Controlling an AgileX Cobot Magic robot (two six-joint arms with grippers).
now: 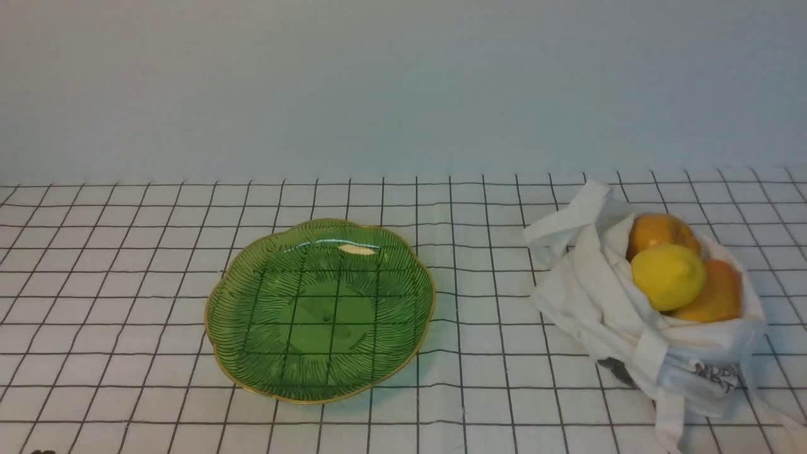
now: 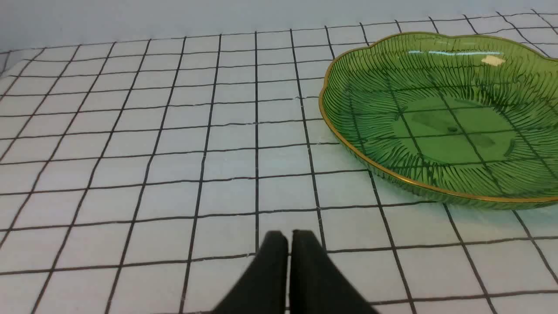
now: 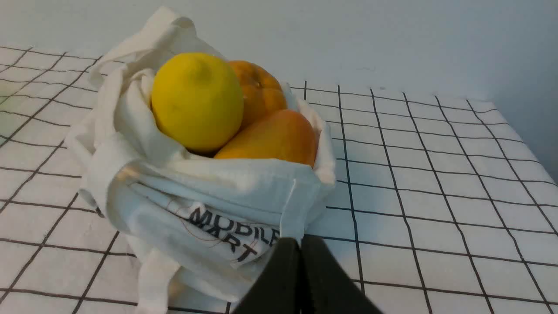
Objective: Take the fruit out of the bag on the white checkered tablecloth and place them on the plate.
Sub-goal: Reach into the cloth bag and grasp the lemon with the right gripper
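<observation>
The white cloth bag (image 1: 605,302) lies open at the right of the checkered tablecloth (image 1: 126,252). In it sit a yellow lemon (image 1: 667,276), a round orange fruit (image 1: 659,232) behind it and an elongated orange fruit (image 1: 715,293) beside it. The green glass plate (image 1: 252,296) with gold rim stands empty left of centre. Neither gripper shows in the front view. In the left wrist view my left gripper (image 2: 289,237) is shut and empty, low over the cloth, short of the plate (image 2: 348,100). In the right wrist view my right gripper (image 3: 300,244) is shut and empty, just in front of the bag (image 3: 209,187) with the lemon (image 3: 196,100).
A plain pale wall (image 1: 403,82) rises behind the table. The bag's straps (image 1: 668,416) trail toward the front right edge. The cloth's right edge (image 3: 523,131) shows in the right wrist view.
</observation>
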